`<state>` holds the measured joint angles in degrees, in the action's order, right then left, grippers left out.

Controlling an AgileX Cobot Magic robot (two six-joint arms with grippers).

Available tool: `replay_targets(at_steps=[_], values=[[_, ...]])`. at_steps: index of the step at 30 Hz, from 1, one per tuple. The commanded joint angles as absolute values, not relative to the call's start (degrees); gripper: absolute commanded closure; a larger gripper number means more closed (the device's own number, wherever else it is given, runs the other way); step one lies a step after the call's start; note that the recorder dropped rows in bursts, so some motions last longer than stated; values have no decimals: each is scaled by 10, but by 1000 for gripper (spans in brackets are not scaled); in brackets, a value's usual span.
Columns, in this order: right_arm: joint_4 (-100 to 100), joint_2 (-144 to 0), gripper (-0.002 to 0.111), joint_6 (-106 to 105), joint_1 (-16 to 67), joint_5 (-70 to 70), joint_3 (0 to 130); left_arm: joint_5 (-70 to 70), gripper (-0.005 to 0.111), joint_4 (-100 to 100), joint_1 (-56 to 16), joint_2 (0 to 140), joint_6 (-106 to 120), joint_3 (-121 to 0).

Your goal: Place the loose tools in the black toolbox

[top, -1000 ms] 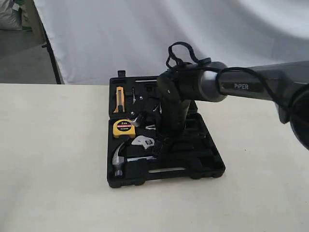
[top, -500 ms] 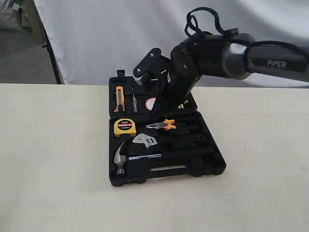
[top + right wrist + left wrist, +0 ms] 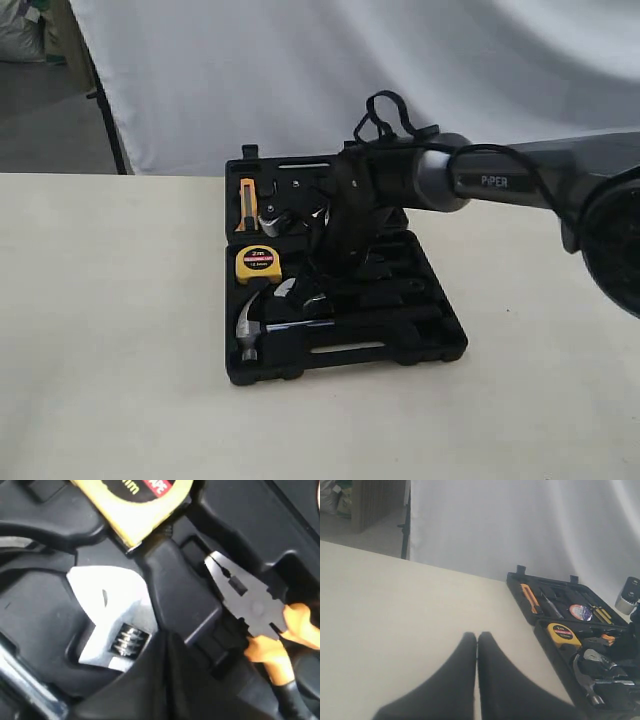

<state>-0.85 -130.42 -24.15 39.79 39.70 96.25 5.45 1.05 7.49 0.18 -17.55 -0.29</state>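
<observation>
The right fingers (image 3: 145, 690) were pressed together with nothing between them. Their tips were low inside the black toolbox (image 3: 430, 322), just beside the knurled screw of the adjustable wrench (image 3: 112, 615); whether they touched it could not be told. The wrench lay in the toolbox's near half, its silver head close to the yellow tape measure (image 3: 135, 505), with the orange-handled pliers (image 3: 250, 605) in the neighbouring recess. The claw hammer (image 3: 247, 330) lay along the toolbox's front edge beside the handle slot, its steel head at the end toward the left arm. The small tape roll (image 3: 580, 611) sat in the toolbox's far half, the same half as an orange utility knife (image 3: 530, 597). The left fingers (image 3: 455, 680) were likewise closed tight and empty, hanging above bare counter (image 3: 395, 620), well apart from the toolbox. The toolbox lay open and flat on the counter.
</observation>
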Motion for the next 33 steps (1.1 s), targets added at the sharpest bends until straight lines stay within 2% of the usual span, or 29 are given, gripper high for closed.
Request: replay_targets(at_steps=[1,12,17,19,26,33], values=[[-16,-1302,109,-247,397,466,946,50,106,13,89,0,-178,-4],[-84,-1091,109,-132,394,488,941,50,106,13,89,0,-178,-4],[-120,-998,109,-112,394,454,849,50,106,13,89,0,-178,-4],[-125,-954,109,-74,394,385,773,50,106,13,89,0,-178,-4],[-75,-816,109,41,414,0,454,50,106,13,89,0,-178,-4],[-77,-684,109,39,460,-154,223,50,106,13,89,0,-178,-4]])
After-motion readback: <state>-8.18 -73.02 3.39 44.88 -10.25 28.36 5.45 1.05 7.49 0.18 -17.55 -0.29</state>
